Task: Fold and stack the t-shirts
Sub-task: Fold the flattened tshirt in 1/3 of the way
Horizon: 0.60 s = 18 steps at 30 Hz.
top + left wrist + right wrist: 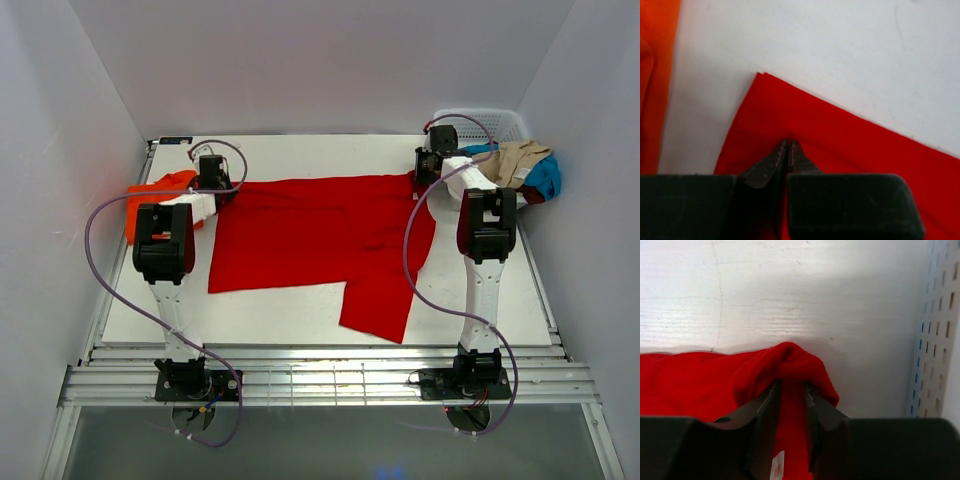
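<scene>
left gripper (789, 144) tips near-closed on red t-shirt (310, 235) near its corner, can't tell if pinching; right gripper (792, 386) jaws parted, shirt bunched over tips

- The left arm (163, 243) and the right arm (487, 225) are built alike, each with a blocky black housing partway along its length.
- Below each housing runs a slim white link, and a second white section sits near the wrist.
- The left base (190, 383) and the right base (465, 380) are black and compact.
- A pale purple cable (88, 235) loops in a wide arc along the left arm, and a matching cable (405, 255) runs along the right arm.
- The left fingers (767, 167) are matte dark grey, tapering to thin, scuffed tips from broad black blocks.
- The right fingers (762, 415) have the same dark, wedge-like shape.
</scene>
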Tool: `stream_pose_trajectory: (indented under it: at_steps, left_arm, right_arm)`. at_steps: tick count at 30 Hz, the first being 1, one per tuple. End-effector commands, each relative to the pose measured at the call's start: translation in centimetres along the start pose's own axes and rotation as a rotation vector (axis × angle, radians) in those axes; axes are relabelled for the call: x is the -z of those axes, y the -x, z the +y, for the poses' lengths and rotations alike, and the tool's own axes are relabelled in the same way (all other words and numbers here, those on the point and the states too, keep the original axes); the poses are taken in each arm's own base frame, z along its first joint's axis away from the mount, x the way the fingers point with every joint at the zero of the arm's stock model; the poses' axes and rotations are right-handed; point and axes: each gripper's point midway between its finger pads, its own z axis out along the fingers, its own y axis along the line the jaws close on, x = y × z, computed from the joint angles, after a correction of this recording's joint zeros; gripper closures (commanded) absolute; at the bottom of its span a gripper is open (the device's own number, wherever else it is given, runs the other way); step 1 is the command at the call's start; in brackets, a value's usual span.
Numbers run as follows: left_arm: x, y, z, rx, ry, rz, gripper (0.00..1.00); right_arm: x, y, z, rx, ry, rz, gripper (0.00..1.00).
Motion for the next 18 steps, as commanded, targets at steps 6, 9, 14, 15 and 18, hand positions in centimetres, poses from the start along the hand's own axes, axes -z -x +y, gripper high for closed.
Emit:
stream_pose_trajectory:
  at_steps: [6, 9, 14, 15, 18]
  left_arm:
    - [3.5, 13.7, -7.1, -0.124, -0.180, -0.323, 0.29]
    - [7.8, 16.4, -8.0, -0.129, -0.183, -0.403, 0.28]
    - [11.8, 9.4, -4.8, -0.074, -0.098, -0.259, 0.32]
    - [12.4, 7.4, -4.2, -0.075, -0.085, -0.216, 0.34]
    - [15.3, 0.6, -1.8, -0.103, -0.007, -0.117, 0.35]
  right_arm:
    - [11.4, 10.8, 1.7, 0.066, 0.151, -0.467, 0.54]
    - [16.3, 10.9, 2.5, 0.091, 0.149, -0.521, 0.52]
    - [20.6, 5.6, 4.9, 0.120, 0.117, -0.381, 0.52]
    - [20.0, 2.6, 4.9, 0.134, 0.084, -0.320, 0.52]
    - [22.7, -1.2, 7.2, 0.183, 0.032, -0.319, 0.52]
